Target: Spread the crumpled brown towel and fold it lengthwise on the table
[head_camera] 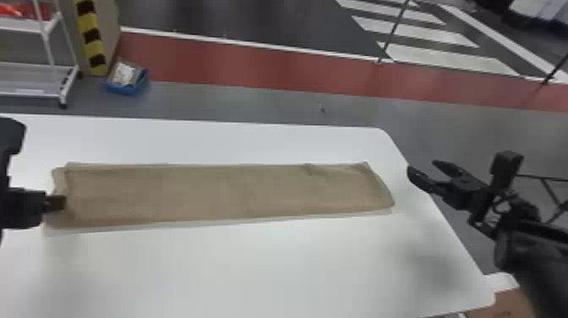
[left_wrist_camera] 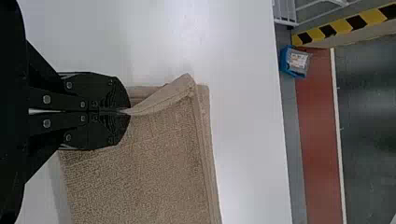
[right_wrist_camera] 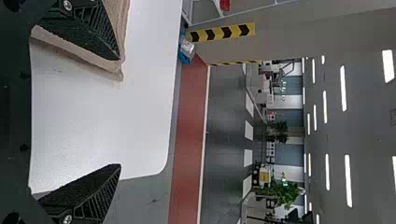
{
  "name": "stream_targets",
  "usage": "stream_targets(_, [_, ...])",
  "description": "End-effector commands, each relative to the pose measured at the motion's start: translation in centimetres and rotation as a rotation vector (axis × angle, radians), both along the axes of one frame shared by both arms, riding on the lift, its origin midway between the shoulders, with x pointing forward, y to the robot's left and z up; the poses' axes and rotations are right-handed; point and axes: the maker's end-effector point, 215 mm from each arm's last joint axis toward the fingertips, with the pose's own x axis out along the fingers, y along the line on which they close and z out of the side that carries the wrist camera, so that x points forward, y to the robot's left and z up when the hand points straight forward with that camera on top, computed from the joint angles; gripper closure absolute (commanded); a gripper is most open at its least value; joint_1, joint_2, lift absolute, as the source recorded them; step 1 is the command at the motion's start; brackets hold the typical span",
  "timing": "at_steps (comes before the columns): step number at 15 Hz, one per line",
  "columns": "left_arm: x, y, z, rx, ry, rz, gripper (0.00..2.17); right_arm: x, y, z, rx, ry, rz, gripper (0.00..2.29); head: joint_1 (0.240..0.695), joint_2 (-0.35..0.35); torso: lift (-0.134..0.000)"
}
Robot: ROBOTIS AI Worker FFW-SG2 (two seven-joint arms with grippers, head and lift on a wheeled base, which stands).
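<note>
Lying before you: one brown towel (head_camera: 219, 192), a long folded strip on the white table (head_camera: 262, 266); your left gripper (head_camera: 56, 202), fingers clenched on the towel's left end; your right gripper (head_camera: 426, 167), fingers spread apart, by the table's right edge.

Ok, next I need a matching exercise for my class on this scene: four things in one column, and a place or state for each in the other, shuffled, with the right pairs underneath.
Things
1. brown towel
2. left gripper
3. right gripper
4. blue bin

Places and states
A. open, beyond the towel's right end
B. on the floor, past the far edge of the table
C. laid out in a long strip on the white tabletop
D. shut on the cloth at its left end

Right pairs
1-C
2-D
3-A
4-B
</note>
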Motion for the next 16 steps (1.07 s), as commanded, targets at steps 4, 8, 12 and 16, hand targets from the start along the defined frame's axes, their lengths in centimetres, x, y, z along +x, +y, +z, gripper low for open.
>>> stream_targets(4, [-0.8,2.6,0.4,0.001,-0.001,0.035,1.26,0.1,0.2,-0.1,0.007,-0.003,-0.001,0.07,0.695,-0.259,-0.123])
stream_targets(8, [1.0,2.0,2.2,-0.010,-0.098,0.026,0.33,0.3,0.7,0.1,0.011,-0.008,0.007,0.07,0.695,-0.248,-0.123])
stream_targets(12, [1.0,1.0,3.4,-0.007,-0.121,0.006,0.03,-0.3,0.6,-0.1,0.012,-0.002,0.009,0.07,0.695,-0.247,-0.123])
stream_targets(16, [0.4,2.0,4.1,0.042,-0.121,0.016,0.03,-0.2,0.8,0.3,0.019,-0.004,0.020,0.07,0.695,-0.253,-0.123])
